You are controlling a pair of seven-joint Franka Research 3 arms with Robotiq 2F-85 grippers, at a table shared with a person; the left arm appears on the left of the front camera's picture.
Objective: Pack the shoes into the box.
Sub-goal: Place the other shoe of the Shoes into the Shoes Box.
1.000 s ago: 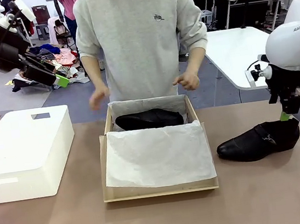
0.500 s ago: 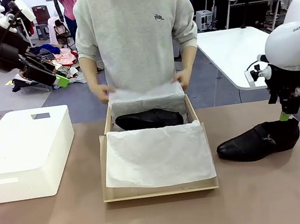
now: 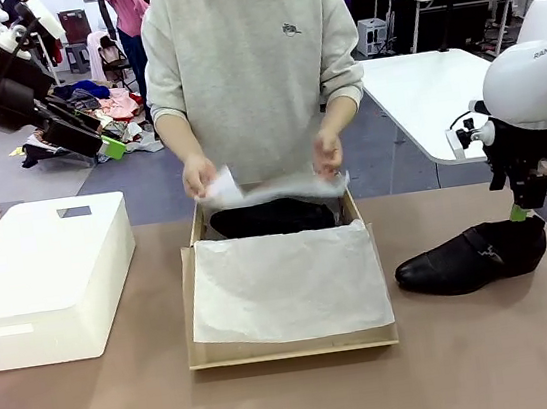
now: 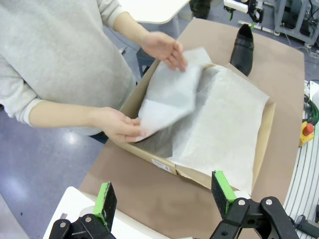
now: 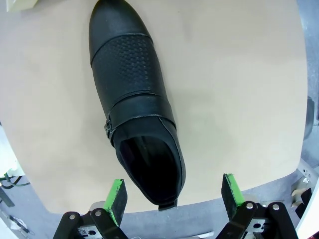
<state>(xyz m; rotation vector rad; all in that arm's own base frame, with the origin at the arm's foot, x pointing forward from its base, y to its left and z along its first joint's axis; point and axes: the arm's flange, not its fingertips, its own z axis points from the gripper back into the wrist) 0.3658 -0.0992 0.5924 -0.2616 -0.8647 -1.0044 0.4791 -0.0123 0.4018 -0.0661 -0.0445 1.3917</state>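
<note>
One shoe (image 3: 271,217) was already laid at the far end of the box (image 3: 292,344), and tissue paper (image 3: 277,190) was held over it by the person's hands (image 3: 199,177). The second shoe (image 3: 472,257) was left on the tabletop (image 3: 476,359), near the box. The right pincer (image 5: 173,193) was held wide open above its heel, gripping nothing; the left pincer (image 4: 163,193) was open too, raised well apart. Half the packing was judged done.

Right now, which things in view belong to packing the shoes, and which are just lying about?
Job in hand: box; tissue paper; shoe already inside the box; buckled shoe waiting on the table.
Lying about: white block beside the box; clothes heap in the background.
</note>
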